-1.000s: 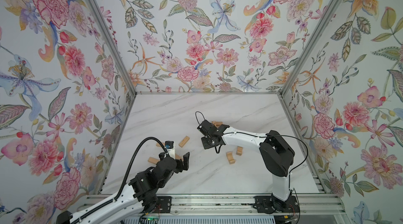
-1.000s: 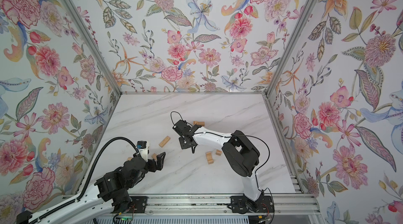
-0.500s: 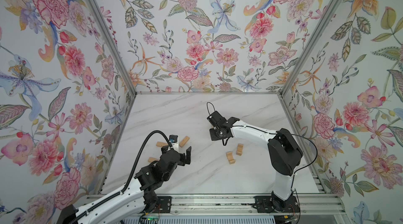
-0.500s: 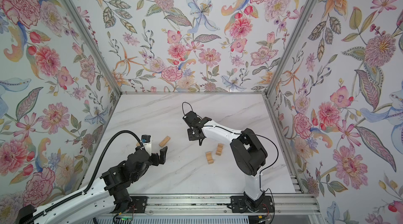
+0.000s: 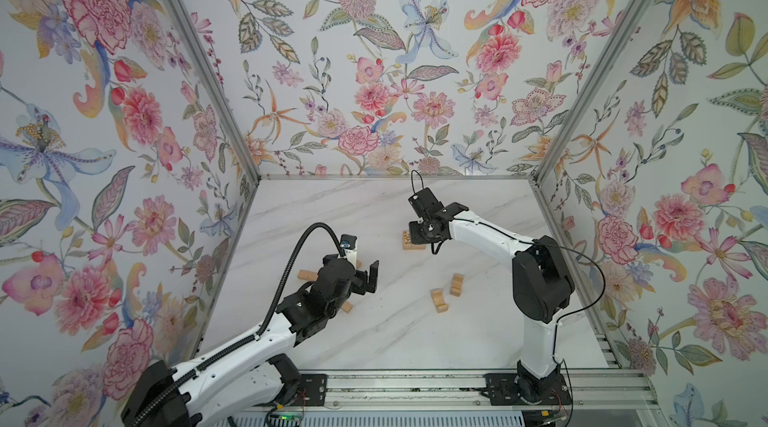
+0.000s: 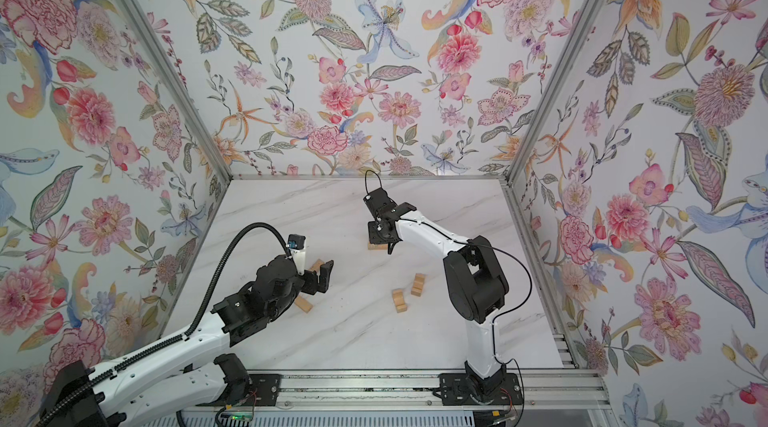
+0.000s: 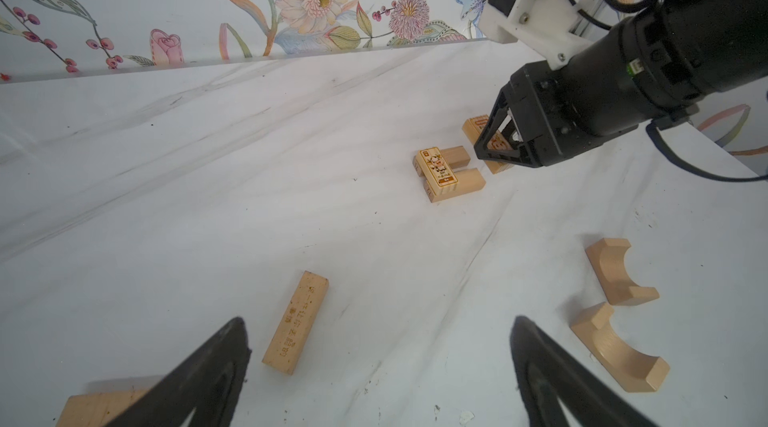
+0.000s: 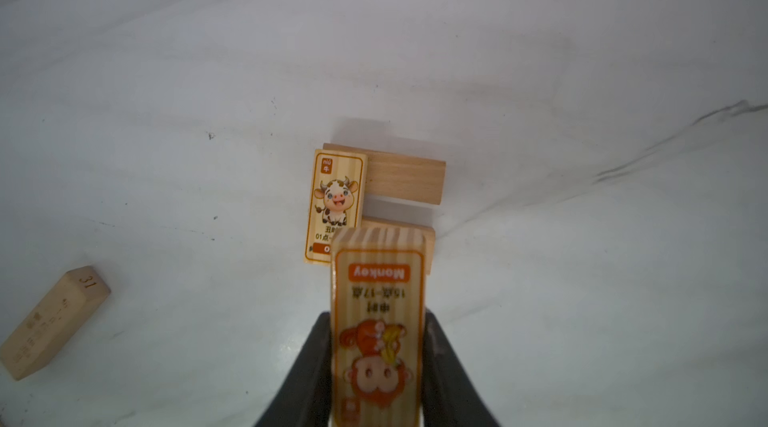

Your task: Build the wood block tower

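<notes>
Right gripper (image 8: 377,319) holds block (image 8: 377,275), seemingly above tower (image 8: 405,181).

Low stack of tan wooden bars (image 5: 406,238): white marble tabletop (image 5: 332,213) open from 9 to 12 o'clock; two tan notched arch blocks (image 5: 438,301) at 5; right gripper (image 8: 378,333) crowds 3.

Both top views look steeply down from high above the front rail (image 5: 415,387), taking in the whole tabletop (image 5: 374,341) and its walls (image 5: 374,71). The left wrist camera sits low behind the left end effector (image 7: 378,321), facing 1 o'clock across the tabletop to the tower (image 7: 440,173) and right end effector (image 7: 498,150). The right wrist camera looks closely past its gripped wood block (image 8: 378,321) onto that tower.
</notes>
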Available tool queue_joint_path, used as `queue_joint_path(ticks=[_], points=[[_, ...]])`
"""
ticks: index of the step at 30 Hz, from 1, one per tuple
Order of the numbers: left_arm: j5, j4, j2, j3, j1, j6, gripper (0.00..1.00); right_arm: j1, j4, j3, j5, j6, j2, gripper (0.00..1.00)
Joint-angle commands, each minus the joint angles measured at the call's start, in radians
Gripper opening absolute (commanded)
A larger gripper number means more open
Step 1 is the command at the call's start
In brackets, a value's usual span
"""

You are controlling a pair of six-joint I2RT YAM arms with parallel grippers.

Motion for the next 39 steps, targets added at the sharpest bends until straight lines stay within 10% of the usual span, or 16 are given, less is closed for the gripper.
queue_joint_path(ticks=[1,39], points=[[0.048,0.034,0.025,0.036,0.027,0.037,0.99,-0.016,-0.036,0.045,-0.017,-0.023,0.052,0.32],[0.098,0.051,0.065,0.033,0.098,0.045,0.99,-0.058,-0.036,0.126,-0.059,-0.024,0.185,0.32]])
